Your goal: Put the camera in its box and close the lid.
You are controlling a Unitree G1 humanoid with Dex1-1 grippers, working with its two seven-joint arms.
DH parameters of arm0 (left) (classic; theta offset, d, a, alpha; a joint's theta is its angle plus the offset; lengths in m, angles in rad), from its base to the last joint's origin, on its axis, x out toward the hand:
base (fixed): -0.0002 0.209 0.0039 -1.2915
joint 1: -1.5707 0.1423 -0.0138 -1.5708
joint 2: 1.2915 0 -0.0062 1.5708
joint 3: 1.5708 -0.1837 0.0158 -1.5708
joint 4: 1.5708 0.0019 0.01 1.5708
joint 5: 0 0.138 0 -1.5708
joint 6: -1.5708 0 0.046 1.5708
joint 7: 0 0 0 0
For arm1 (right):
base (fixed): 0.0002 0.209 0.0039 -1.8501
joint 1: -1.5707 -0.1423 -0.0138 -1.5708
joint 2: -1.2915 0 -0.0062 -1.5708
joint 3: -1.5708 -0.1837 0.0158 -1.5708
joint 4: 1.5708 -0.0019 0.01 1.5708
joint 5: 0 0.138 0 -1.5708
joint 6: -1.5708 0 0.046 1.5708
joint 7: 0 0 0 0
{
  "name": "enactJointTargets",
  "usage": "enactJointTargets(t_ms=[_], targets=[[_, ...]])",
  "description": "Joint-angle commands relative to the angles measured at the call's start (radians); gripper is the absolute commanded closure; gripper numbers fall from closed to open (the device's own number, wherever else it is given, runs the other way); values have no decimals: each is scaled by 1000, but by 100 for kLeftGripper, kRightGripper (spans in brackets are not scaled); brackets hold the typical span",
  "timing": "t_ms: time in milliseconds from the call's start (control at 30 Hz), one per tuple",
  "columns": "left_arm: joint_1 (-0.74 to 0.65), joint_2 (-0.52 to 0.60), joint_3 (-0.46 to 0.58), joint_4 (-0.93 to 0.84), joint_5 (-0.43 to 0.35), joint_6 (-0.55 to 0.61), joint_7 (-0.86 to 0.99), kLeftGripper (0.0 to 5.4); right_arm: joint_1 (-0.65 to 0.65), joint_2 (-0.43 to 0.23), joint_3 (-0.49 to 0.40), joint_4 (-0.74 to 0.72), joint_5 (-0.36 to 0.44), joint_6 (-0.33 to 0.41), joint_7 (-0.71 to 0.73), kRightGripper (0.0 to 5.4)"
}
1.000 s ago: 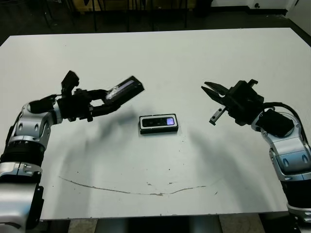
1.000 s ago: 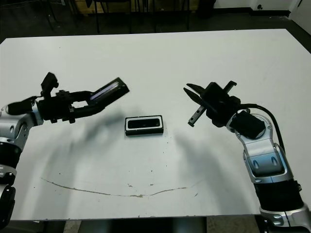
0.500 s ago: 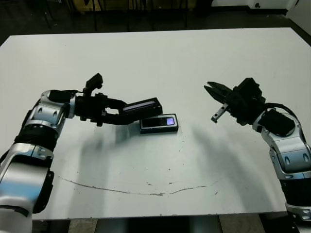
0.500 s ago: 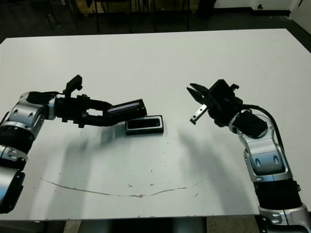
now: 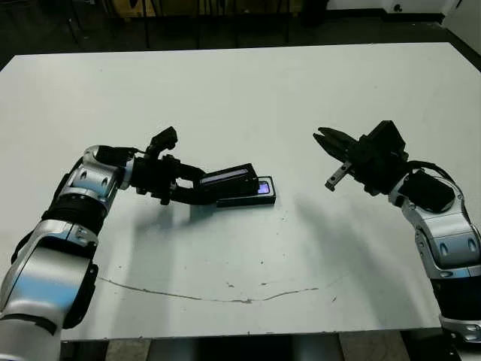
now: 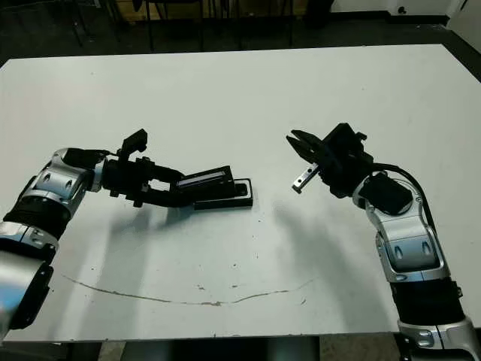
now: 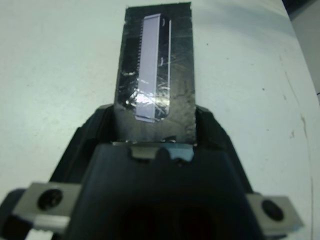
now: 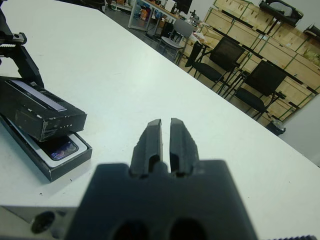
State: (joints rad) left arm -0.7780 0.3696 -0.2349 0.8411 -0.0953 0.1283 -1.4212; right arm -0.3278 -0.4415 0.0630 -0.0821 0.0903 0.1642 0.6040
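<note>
Overhead, the white table (image 5: 248, 98) bears a thin scratch; chairs (image 8: 260, 82) and crates stand beyond. Over the box (image 5: 264, 198) holding the camera (image 8: 59, 148) tilts the grey-striped lid (image 5: 225, 179), clamped by the left gripper (image 5: 197, 188). Right gripper (image 8: 166, 136), fingers nearly together, hangs well apart.

1. Bright, even overhead light; the white table (image 5: 248, 90) reads pale and slightly greenish.
2. Soft shadows pool just under each arm.
3. Glare streaks the lid (image 7: 155, 75) ahead of the left gripper (image 7: 152, 117).
4. Both wrist views blur their own gripper bodies.
</note>
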Motion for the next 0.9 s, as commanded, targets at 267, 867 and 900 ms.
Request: enactJointTargets(t_ms=[267, 867, 900], targets=[[42, -5, -49, -100, 0, 40, -84, 266, 16, -6, 5, 11, 6, 7, 12, 540], [72, -94, -67, -54, 8, 77, 10, 267, 22, -4, 3, 8, 13, 26, 3, 540], [69, -99, -67, -37, 14, 70, 19, 267, 23, -4, 3, 9, 14, 24, 5, 540]])
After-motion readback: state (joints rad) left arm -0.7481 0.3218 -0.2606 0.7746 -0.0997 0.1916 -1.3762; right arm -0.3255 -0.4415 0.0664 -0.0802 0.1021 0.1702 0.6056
